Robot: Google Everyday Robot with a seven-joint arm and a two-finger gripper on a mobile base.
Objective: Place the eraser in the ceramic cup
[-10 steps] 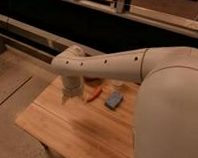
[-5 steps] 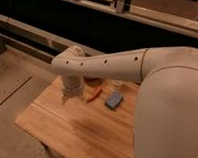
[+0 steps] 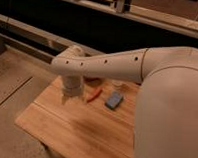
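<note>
Wood planks make up the tabletop [image 3: 88,127], which we see from above and at an angle, its near left corner jutting toward the floor [image 3: 9,91]. The robot's thick white arm [image 3: 118,64] reaches along the far edge and bends downward at its wrist near the far left corner. The tool [image 3: 71,96] hangs there, pointing down, well above the wood and close to the left edge, not touching the surface. The tool is part open, but we cannot tell whether it has hold of anything. Beside it, toward the right edge and apart from it, a thin red chilli-like piece [image 3: 93,96] lies slanted. Further toward the right edge, a blue-grey slab [image 3: 113,100] lies flat, near the red piece but not touching it. Beyond the slab, toward the far edge and right under the arm, stands a small pale round thing that we take for the ceramic cup [image 3: 117,85]. A dark rounded shape [image 3: 92,80] sits along the far edge between the cup and the far left corner, mostly hidden by the arm. The eraser we cannot place: whether the arm or the tool covers it we cannot tell. The robot's white body [image 3: 170,122] hides the tabletop's right edge.
</note>
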